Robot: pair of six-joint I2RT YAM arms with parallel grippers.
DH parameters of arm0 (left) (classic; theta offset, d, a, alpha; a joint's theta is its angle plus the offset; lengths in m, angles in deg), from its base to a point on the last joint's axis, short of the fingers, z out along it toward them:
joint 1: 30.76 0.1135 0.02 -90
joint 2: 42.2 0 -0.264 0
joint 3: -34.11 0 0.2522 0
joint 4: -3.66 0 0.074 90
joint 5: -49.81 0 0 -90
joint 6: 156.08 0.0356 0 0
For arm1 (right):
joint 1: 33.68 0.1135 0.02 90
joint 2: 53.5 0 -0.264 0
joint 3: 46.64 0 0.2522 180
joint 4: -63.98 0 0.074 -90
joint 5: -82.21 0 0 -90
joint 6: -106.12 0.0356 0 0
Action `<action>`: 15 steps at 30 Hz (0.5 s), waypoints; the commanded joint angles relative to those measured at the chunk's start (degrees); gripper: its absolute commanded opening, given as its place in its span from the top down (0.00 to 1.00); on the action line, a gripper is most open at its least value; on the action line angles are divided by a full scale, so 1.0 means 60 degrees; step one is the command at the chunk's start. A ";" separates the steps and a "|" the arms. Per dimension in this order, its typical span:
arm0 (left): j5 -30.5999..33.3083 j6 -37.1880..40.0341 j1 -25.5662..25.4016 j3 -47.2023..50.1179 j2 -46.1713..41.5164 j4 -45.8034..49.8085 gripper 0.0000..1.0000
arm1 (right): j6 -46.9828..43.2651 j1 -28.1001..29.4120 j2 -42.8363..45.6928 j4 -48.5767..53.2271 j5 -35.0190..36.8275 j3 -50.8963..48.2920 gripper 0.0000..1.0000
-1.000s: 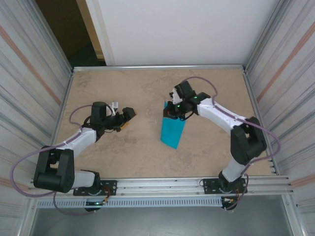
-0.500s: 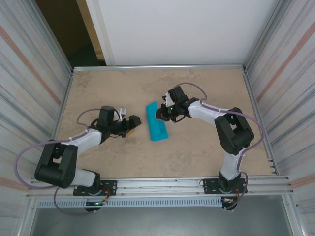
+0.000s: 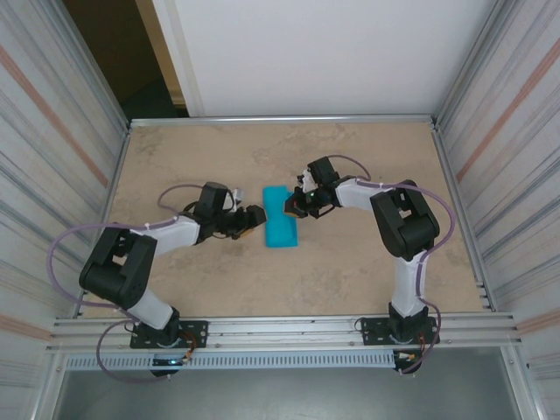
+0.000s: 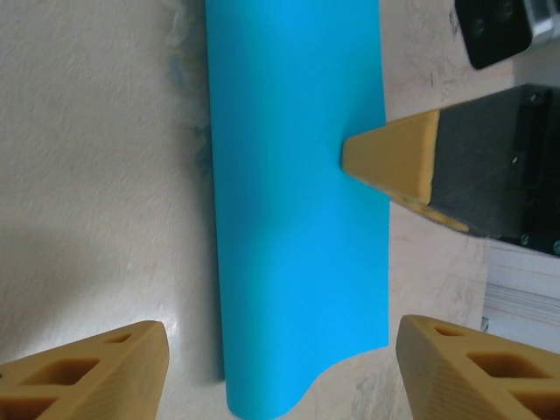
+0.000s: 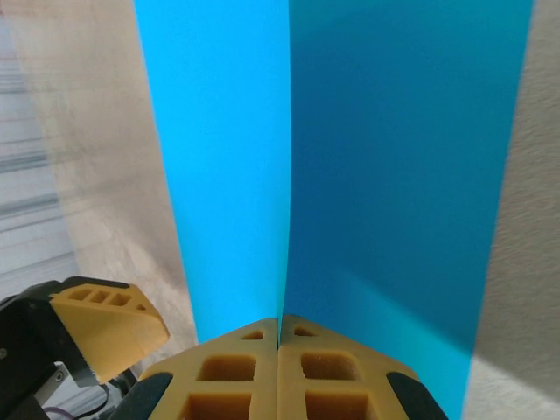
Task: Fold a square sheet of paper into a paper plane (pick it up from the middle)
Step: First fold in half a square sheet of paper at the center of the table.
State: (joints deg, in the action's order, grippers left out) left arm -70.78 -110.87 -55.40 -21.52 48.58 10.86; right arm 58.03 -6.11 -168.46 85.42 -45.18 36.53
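Top external progress: paper [image 3: 280,223] looks folded in 2 on table [image 3: 192,157]; nose and wing folds likely remain.
Right pincer [image 3: 296,203]: clamped on paper's right edge.
Left pincer [image 3: 259,219]: spread open beside paper.

This is a robot lab test cell rather than a home or shop. A beige, stone-patterned surface [image 3: 219,289] is boxed in by ribbed silvery walls [image 3: 52,149] at left and right and a plain white panel [image 3: 324,52] at the back. An aluminium rail [image 3: 289,328] runs along the near edge, with 2 robot arms bolted to it, the left arm [image 3: 166,234] and the right arm [image 3: 398,219], each trailing purple-grey cables [image 3: 54,249].
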 commanded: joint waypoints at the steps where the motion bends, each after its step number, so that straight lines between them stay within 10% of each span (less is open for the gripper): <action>1: 0.0721 0.0228 -0.0211 -0.0764 0.0529 0.0612 0.31 | -0.0111 -0.0109 -0.0206 -0.0098 -0.0375 0.0016 0.98; 15: 0.1108 0.0752 -0.0589 -0.2806 0.2419 0.2170 0.50 | 0.0440 -0.0201 0.0131 -0.0743 -0.0412 -0.0675 0.96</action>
State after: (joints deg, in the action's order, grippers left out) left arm -65.31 -108.58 -58.27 -36.17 62.03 20.15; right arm 59.12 -7.09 -169.09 82.27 -46.53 33.29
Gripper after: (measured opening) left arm 0.507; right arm 0.045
